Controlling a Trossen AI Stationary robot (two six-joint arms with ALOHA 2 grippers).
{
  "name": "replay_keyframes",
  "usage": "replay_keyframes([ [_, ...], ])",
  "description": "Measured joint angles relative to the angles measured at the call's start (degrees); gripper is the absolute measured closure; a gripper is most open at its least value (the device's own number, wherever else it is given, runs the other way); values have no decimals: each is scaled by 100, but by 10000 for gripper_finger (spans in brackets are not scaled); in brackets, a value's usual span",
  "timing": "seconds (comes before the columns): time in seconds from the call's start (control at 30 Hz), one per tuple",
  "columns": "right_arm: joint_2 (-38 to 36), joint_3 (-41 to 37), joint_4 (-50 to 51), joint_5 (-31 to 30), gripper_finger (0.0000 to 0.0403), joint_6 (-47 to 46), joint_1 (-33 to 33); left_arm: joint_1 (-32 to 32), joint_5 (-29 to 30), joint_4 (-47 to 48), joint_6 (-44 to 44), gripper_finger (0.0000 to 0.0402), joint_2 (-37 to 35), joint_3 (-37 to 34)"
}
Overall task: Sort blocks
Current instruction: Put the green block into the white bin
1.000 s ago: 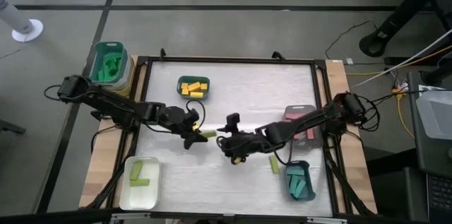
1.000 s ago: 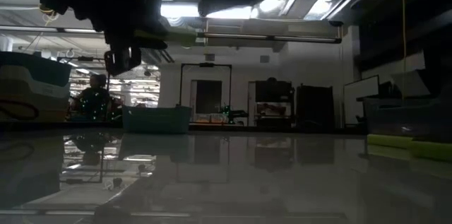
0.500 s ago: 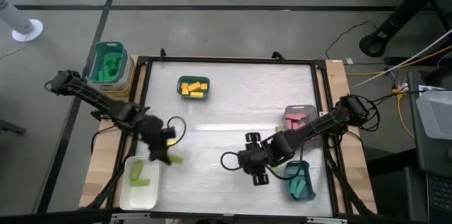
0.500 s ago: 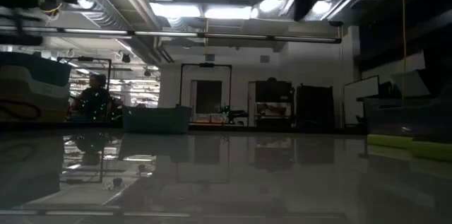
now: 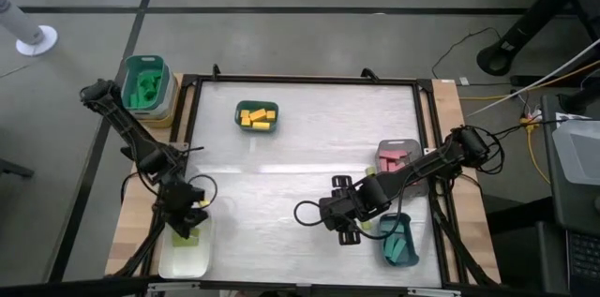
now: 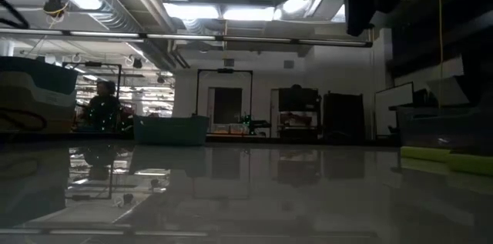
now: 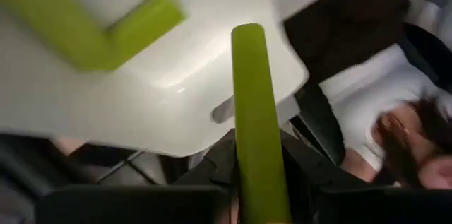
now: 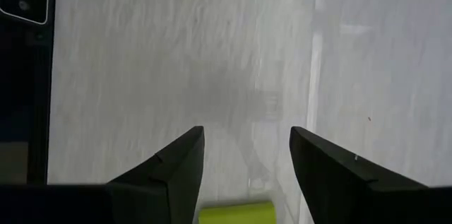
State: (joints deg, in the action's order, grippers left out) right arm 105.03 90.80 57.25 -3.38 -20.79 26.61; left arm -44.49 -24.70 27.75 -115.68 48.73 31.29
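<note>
Meanwhile, left claw (image 7: 258, 196) pinches a lime bar (image 7: 256, 132) over the white tray (image 7: 141, 104).

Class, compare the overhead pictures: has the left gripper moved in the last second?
Yes. The left gripper, shut on a lime block, moved from mid-table to over the white tray.

The white-topped table (image 5: 309, 138) carries a green tray (image 5: 257, 116), a grey tray (image 5: 398, 158), a teal tray (image 5: 397, 241) and a white tray (image 5: 184, 252).
</note>
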Motion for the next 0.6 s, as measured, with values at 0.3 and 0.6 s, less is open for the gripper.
replay_keyframes([
  [0.3,2,0,388,251,194,-628,4,-333,225,728,-384,300,2,0],
  [0.6,2,-165,792,254,194,-1969,7,-356,463,647,-48,285,2,-2],
])
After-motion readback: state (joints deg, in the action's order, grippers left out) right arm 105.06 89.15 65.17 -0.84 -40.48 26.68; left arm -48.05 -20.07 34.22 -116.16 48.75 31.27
